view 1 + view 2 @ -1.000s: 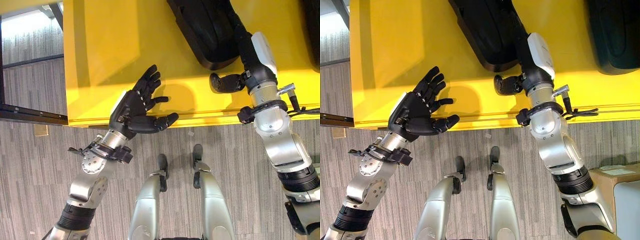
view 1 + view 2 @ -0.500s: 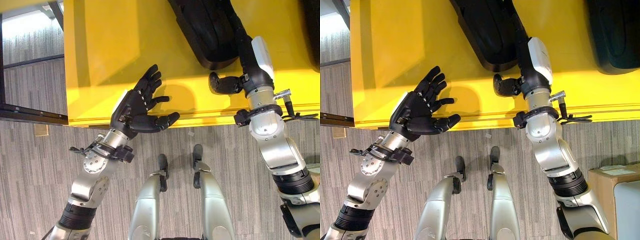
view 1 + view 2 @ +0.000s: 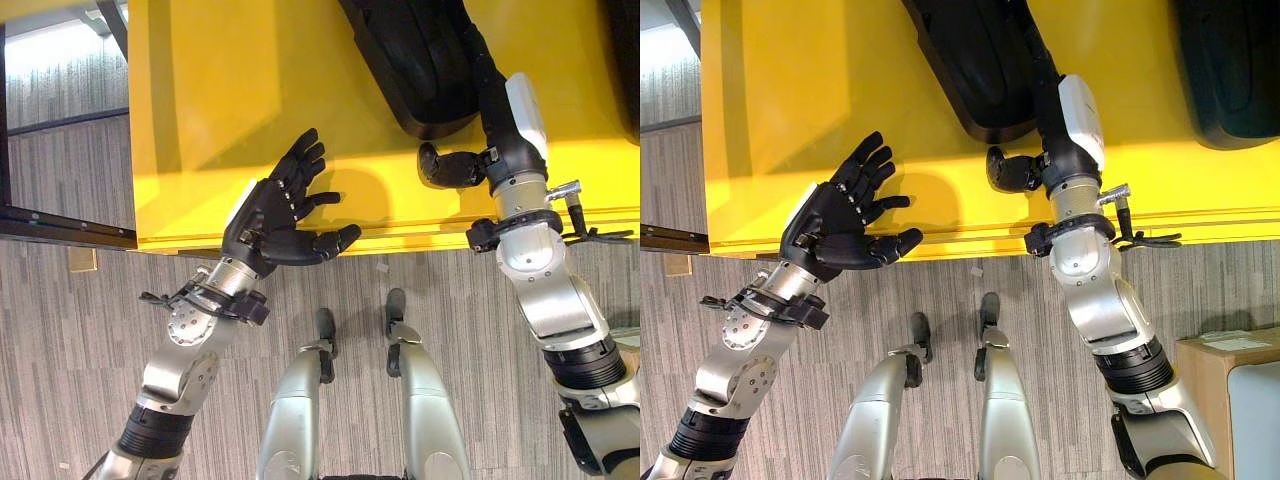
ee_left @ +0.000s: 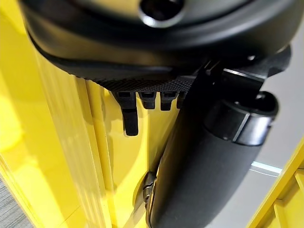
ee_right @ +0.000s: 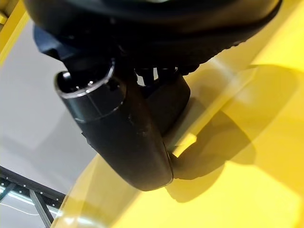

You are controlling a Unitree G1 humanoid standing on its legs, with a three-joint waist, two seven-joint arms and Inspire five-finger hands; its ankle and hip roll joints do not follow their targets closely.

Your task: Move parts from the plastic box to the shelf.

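I see a yellow shelf (image 3: 220, 90) spanning the upper part of both eye views, its front edge running side to side above a grey striped floor (image 3: 80, 330).

On the shelf lies a long black part (image 3: 420, 70). Its long axis runs on a diagonal: the rounded near end points toward the shelf's front edge and toward my right, while the far end runs away, up and to my left, out of view. It lies flat on the yellow surface, set back from the front edge.

My right hand (image 3: 450, 165) reaches over the front edge to the part's near end. The thumb sticks out sideways toward my left, just beside the rounded end. The fingers run on over the dark part and I cannot make them out against it, so I cannot tell whether they grip it or merely rest there. In the right wrist view the part's rounded end (image 5: 137, 152) sits close under the hand on the yellow surface, casting a shadow.

My left hand (image 3: 280, 215) hovers over the front edge of the shelf, well to the left of the part, palm inward, fingers spread and relaxed, thumb extended. It holds nothing.

A second dark object (image 3: 1230, 70) lies on the shelf at the far right, apart from the first. A cardboard box (image 3: 1230, 345) stands on the floor at the lower right.
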